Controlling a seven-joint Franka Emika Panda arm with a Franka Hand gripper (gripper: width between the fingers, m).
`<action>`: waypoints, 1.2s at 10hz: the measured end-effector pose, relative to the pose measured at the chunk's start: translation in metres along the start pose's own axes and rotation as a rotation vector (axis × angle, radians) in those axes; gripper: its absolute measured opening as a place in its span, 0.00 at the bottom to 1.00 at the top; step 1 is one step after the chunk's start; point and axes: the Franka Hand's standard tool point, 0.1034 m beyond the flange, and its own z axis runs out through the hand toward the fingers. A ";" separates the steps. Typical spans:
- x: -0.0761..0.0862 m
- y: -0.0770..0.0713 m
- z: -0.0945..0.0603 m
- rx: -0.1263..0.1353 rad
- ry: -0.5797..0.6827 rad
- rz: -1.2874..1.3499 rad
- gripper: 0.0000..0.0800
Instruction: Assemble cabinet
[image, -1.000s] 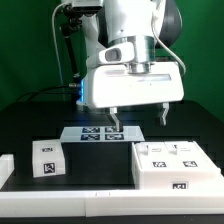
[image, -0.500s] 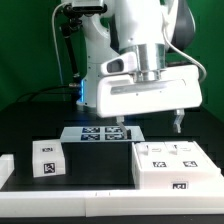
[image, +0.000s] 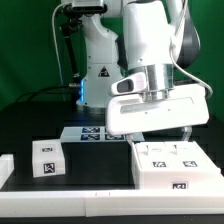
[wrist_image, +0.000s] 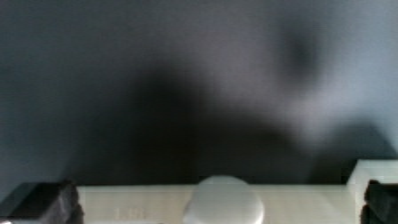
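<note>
The cabinet (image: 175, 165), a large white box with several black-and-white tags, lies on the black table at the exterior view's right. My gripper (image: 160, 137) hangs just above its back edge. The jaws are spread wide and hold nothing. One pale finger (image: 187, 130) shows at the cabinet's back right. The wrist view is blurred. In it, the gripper (wrist_image: 205, 200) is open, with a dark finger (wrist_image: 36, 205) at each side. Between them are the cabinet's pale top (wrist_image: 134, 205) and a rounded white bump (wrist_image: 222, 202).
A small white two-tag cube (image: 47, 160) stands at the exterior view's left. The marker board (image: 92, 133) lies behind it, partly under the gripper body. A white piece (image: 5, 168) sits at the far left edge. A white strip (image: 110, 196) lies along the front.
The arm has swung toward the exterior view's right and come lower, from above the marker board to above the cabinet's back edge. The jaws have stayed open.
</note>
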 end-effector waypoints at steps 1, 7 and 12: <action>0.000 0.000 0.000 0.000 -0.001 -0.001 1.00; -0.006 0.013 0.015 -0.007 -0.006 0.023 1.00; 0.004 0.009 0.020 0.000 -0.004 0.025 1.00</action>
